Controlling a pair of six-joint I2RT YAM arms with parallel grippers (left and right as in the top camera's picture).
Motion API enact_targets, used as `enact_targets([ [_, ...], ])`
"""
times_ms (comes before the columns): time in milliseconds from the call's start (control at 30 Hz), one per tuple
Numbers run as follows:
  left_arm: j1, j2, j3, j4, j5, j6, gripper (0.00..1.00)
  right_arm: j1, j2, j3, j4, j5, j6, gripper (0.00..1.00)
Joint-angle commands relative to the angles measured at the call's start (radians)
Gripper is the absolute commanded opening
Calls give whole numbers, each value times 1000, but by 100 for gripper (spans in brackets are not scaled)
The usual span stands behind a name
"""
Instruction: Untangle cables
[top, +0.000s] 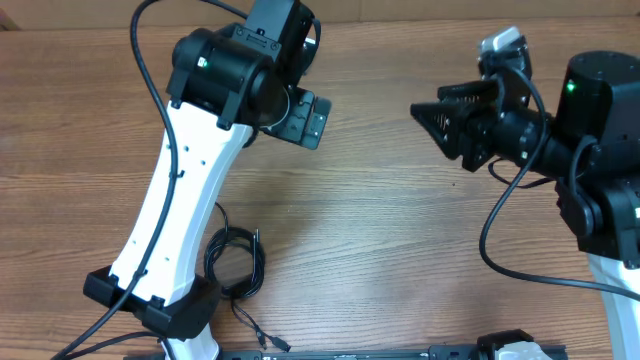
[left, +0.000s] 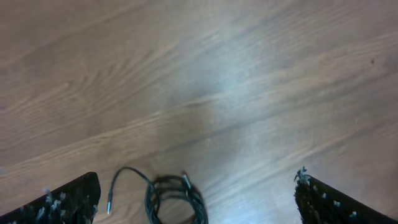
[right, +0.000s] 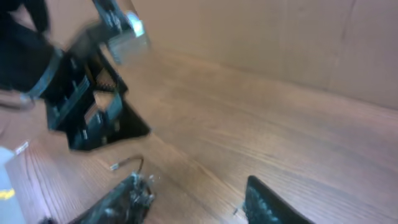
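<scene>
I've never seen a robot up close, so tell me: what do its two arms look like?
The left arm has a long white tapered link between chunky black joints; the right arm shows mostly black housings. Each carries a small green light and a loose black cable. The jaws are black and wedge-shaped.

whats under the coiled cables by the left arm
Bare wooden table shows through the loops of the cables. Their left edge meets the left arm, which hides anything lying beneath it.
</scene>
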Motion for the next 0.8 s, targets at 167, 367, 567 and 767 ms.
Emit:
enact_targets([
  [167, 13, -95, 280, 19, -149, -187, 100, 126, 108, -46, -24, 15, 5, 59],
  [367, 13, -150, 323, 53, -214, -186, 100, 239, 170, -46, 28, 162, 6, 59],
  [567, 13, -175, 323, 489, -413, -139, 100, 270, 166, -43, 122, 167, 7, 67],
  [767, 11, -175, 312, 864, -475, 215, 100, 270, 158, -41, 87, 167, 6, 69],
])
